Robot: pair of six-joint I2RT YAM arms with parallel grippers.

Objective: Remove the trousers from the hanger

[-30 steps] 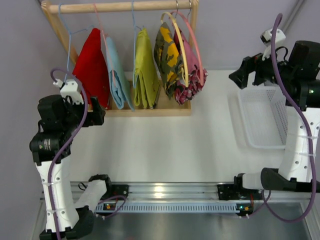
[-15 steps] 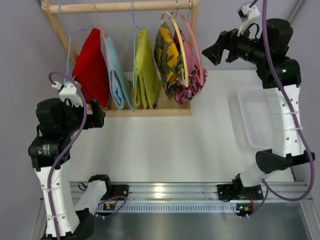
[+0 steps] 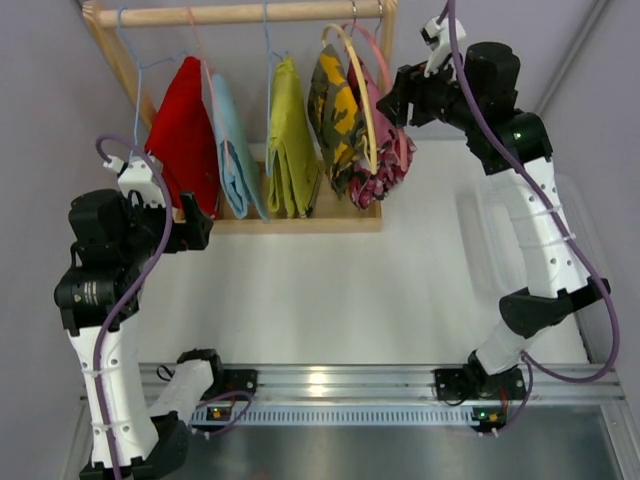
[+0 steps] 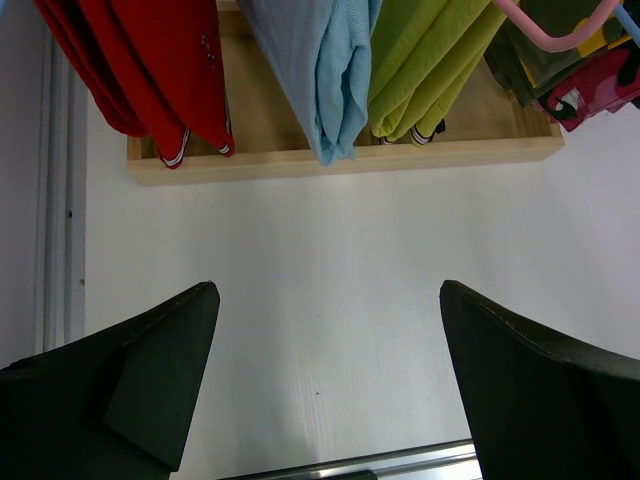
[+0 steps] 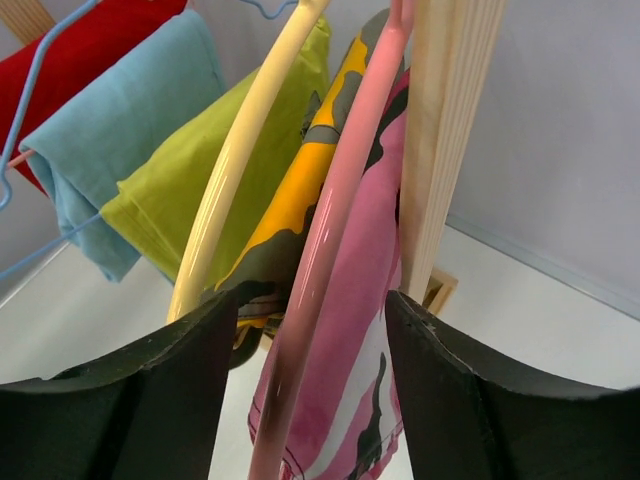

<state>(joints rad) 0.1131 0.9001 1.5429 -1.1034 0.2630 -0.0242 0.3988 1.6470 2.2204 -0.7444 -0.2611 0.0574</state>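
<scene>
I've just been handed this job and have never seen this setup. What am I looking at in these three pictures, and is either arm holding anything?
Two robot arms stand at the table's near edge. The overhead picture looks down from behind them: the left arm is at left, and the right arm reaches up to the wooden clothes rack. Five folded pairs hang there: a plain red pair, a light blue pair, an olive-yellow pair, a camouflage pair and a pink patterned pair. The other two pictures come from wrist cameras, and the dark wedges are each arm's jaws. The left jaws are open above the white table. The right jaws are open, with the pink plastic hanger showing between them, and grip nothing.
</scene>
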